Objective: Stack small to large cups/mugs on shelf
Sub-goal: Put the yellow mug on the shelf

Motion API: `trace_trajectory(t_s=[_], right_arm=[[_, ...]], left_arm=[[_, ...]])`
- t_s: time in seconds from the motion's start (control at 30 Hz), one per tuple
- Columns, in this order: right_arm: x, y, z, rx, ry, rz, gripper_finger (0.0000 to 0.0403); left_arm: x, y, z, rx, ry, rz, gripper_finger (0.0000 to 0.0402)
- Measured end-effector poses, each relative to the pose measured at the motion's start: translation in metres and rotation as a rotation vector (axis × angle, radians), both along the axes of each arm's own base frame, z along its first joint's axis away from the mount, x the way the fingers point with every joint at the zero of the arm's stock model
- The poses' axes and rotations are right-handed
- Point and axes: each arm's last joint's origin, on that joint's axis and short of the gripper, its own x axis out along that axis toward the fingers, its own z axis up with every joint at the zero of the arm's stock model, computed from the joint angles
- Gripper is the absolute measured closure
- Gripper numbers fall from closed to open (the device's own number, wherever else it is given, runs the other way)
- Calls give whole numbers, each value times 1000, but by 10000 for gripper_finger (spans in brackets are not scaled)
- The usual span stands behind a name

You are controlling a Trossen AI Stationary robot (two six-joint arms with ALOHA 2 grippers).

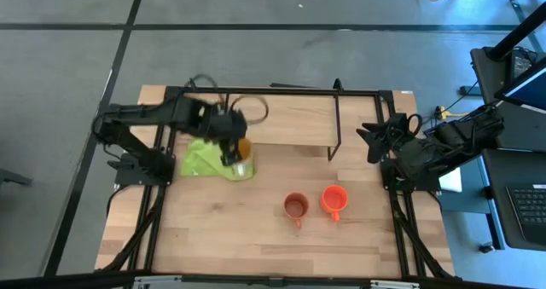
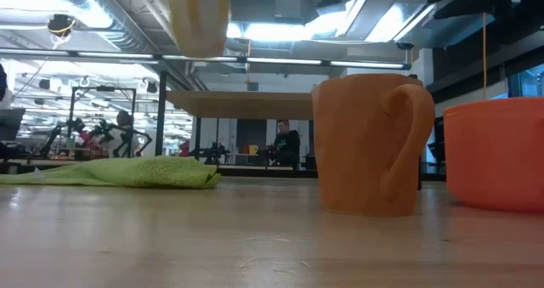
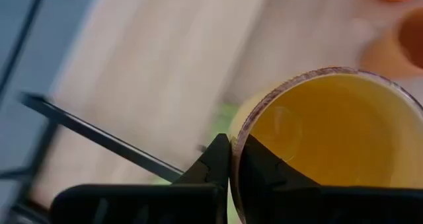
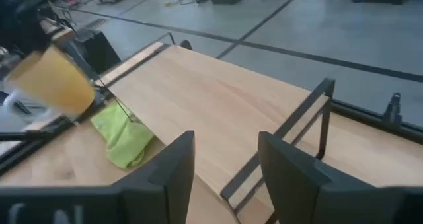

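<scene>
The yellow-orange mug (image 1: 242, 159) hangs in my left gripper (image 1: 230, 151), above the right end of a green cloth (image 1: 200, 158); the low view shows only its bottom (image 2: 200, 16), well above the table. The brownish-orange mug (image 1: 295, 206) and the red-orange mug (image 1: 334, 199) stand upright on the tabletop, right of the middle. The shelf (image 1: 281, 118), a light board on a black wire frame, stands by the far edge. My right gripper (image 4: 225, 171) is open and waits near the shelf's right end. My left gripper holds the yellow-orange mug by its rim (image 3: 235, 151). One finger (image 3: 215, 161) is outside the wall and one finger (image 3: 264, 171) is inside, so the wall is pinched between them. The fingers come from above. The mug is lifted clear and hangs roughly upright, mouth up.
The green cloth (image 2: 119, 171) lies flat on the table's left part, in front of the shelf (image 2: 242, 104). The shelf's black wire legs (image 1: 335, 127) stand near my right gripper. The table's black frame rails (image 1: 153, 212) run along both sides. Bare wood lies near the front edge.
</scene>
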Motion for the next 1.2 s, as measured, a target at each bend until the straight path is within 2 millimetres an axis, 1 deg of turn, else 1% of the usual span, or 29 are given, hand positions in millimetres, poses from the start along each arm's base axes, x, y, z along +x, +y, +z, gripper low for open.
trace_trajectory(t_s=[0.17, 0.27, 0.4, 0.5, 0.63, 0.77, 0.9, 1.03, 1.2], right_arm=[[9, 4, -4, 15, 17, -17, 234], [15, 8, -7, 30, 29, -24, 234], [25, 14, -14, 77, 59, -16, 234], [34, 19, -19, 109, 74, -20, 234], [48, 26, -25, 124, 79, -32, 234], [60, 32, -30, 140, 67, -39, 234], [70, 37, -32, 151, 45, -37, 234], [75, 40, -34, 154, 41, -37, 234], [77, 40, -35, 153, 41, -38, 234]], left_arm=[[12, 43, 8, 60, 31, -94, 392], [21, 67, 9, 78, 57, -119, 392], [25, 96, 6, 41, 73, -113, 392], [27, 112, -3, 15, 105, -123, 392], [26, 127, -9, -43, 100, -142, 392], [24, 142, -13, -53, 113, -143, 392], [19, 154, -14, -112, 80, -137, 392], [16, 159, -14, -117, 75, -124, 389], [16, 161, -16, -119, 75, -129, 390]])
